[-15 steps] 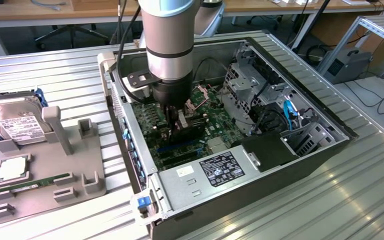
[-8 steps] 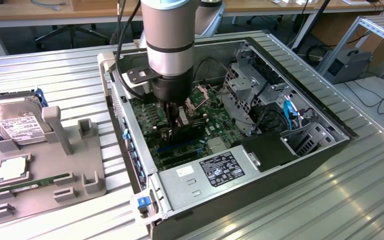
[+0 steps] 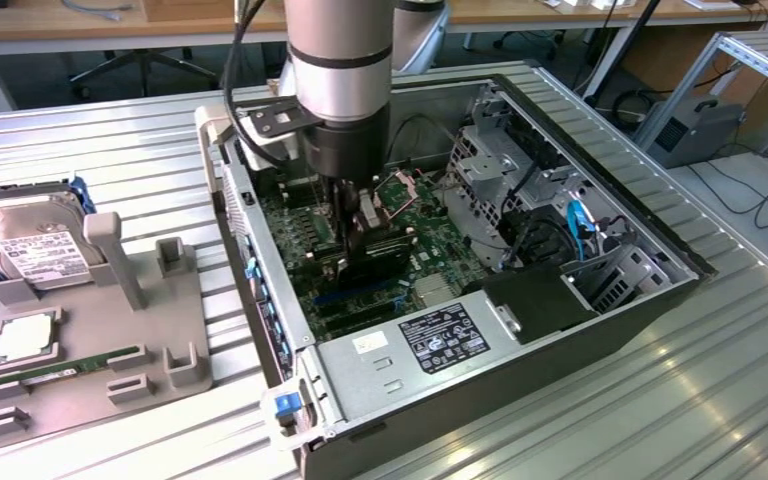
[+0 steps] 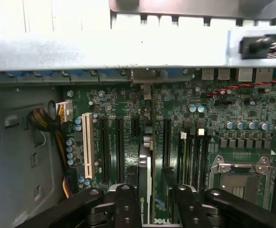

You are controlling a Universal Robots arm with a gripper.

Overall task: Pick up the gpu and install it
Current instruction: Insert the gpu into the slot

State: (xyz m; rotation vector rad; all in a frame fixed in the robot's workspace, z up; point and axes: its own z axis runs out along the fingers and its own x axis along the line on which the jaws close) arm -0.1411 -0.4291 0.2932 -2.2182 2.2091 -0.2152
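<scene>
Wrist view showed the gripper (image 4: 149,199) part open around the top edge of the gpu (image 4: 146,166), a thin, stiff, fragile card standing over the motherboard (image 4: 214,114) slots.

The gpu (image 4: 146,183), a thin dark card, stands on edge inside the open computer case, seen nearly edge-on from the wrist view. It runs in line with the long black slots on the green motherboard (its far end reaches toward the case's rear wall), upright between two neighbouring slots.
</scene>
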